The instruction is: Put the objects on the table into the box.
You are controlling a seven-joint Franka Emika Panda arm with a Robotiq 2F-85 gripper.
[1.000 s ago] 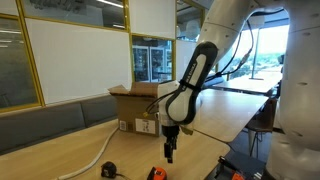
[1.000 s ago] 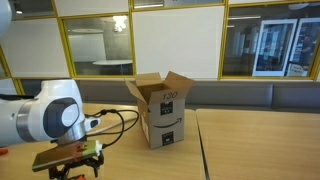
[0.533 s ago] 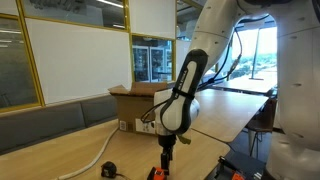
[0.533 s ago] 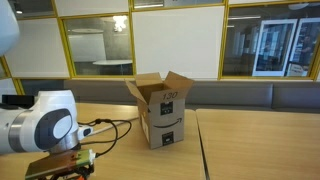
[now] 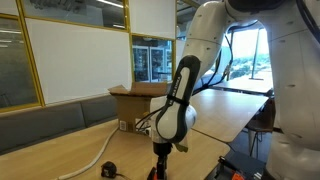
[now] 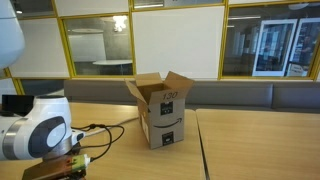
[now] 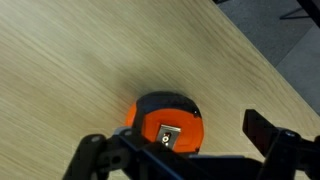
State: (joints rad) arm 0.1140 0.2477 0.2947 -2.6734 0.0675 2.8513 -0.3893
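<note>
Thing to be taken: an orange and black tape measure [image 7: 165, 122] was seen lying flat on the wooden table [image 7: 70, 70], its metal belt clip turned up toward the wrist camera.

Where it lay: close to the table's edge in the wrist view, with floor showing just beyond; in an exterior view only a sliver of orange [image 5: 152, 172] was visible at the foot of the arm.

Gripper: the gripper [image 7: 190, 150] was held directly above the tape measure, its two dark fingers spread, one seen at the lower left [image 7: 92, 152] and one at the right [image 7: 262, 131]. Nothing was grasped; the jaws were released and stood wide.

Deciding relation: the tape measure was found straight below the hand and between the finger lines, though it was set slightly toward the left finger. Whether the pads had come level with its sides could not be told.

Long axis: the body was roughly round, so no strong axis was offered; the flat faces were judged the better surfaces to be pinched across.

Destination: the open cardboard box [image 6: 160, 108] was seen well apart from the hand, further back on the table, flaps up, in both exterior views [image 5: 135, 105].

Judged step: a short descent and a closing were thought to be called for.
</note>
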